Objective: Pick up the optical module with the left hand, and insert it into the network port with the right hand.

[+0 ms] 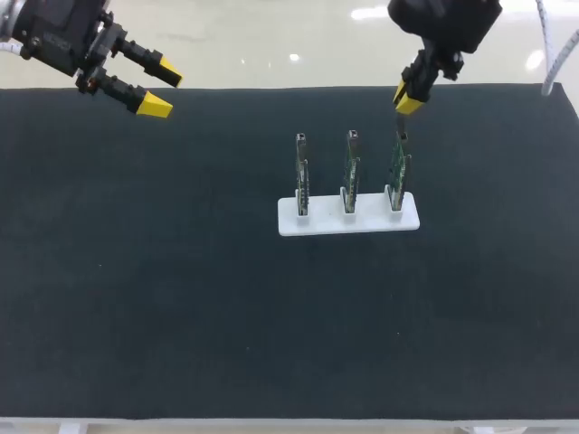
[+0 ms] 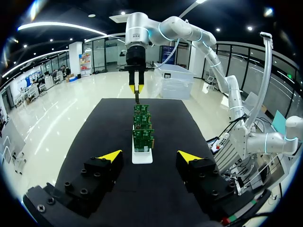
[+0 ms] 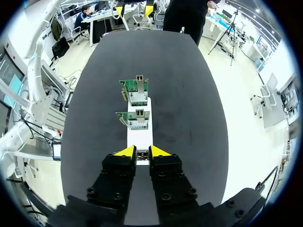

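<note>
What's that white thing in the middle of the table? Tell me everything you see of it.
The white stand is a flat, rounded strip, plastic by its look, lying on the dark table near its middle. Three sockets in a row each hold a green circuit board upright on edge. Nothing else touches it.

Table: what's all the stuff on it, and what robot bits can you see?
mat: one, black, covering the table.
holder: one, white, on the middle of the mat.
circuit boards: three, green, upright in a row in the holder.
optical module: one, small and grey, between the right pincer's fingers, over the right-end board.
left pincer: one, black with yellow tips, open and empty, above the mat's far left corner.
right pincer: one, black with yellow tips, closed on the optical module.
</note>
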You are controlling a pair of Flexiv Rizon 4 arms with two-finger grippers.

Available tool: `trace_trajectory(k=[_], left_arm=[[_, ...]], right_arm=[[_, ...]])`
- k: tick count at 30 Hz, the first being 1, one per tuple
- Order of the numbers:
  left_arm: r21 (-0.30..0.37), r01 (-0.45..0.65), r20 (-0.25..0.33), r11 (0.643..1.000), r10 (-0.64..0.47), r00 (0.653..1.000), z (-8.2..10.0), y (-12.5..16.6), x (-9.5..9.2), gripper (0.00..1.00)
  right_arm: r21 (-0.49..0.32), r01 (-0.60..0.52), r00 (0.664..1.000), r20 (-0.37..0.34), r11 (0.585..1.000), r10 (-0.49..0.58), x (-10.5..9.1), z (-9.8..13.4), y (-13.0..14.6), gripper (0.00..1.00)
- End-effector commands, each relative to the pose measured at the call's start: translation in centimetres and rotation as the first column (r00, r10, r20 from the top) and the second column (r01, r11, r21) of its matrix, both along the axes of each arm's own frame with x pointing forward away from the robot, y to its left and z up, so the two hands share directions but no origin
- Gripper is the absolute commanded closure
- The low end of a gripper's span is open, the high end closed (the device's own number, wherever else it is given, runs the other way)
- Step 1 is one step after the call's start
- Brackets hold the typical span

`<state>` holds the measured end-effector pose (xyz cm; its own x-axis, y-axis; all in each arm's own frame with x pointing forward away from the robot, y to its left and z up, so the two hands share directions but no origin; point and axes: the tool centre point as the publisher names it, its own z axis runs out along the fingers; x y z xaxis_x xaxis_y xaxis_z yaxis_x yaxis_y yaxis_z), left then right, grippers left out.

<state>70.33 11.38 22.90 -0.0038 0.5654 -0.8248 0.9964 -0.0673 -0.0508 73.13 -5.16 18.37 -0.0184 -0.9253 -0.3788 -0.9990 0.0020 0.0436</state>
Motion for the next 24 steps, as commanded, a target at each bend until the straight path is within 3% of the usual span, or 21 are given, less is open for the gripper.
trace_trajectory(k=[1, 24], left_arm=[[0.003, 0.000, -0.001, 1.000, 0.000, 1.000, 0.03, -0.04, 0.06, 0.00], [0.003, 0.000, -0.001, 1.000, 0.000, 1.000, 0.03, -0.04, 0.06, 0.00]], right_arm=[[0.005, -0.002, 1.000, 0.001, 1.000, 0.002, -0.01, -0.10, -0.12, 1.00], [0.036, -0.004, 1.000, 0.010, 0.999, 0.004, -0.76, 0.45, -0.24, 1.00]])
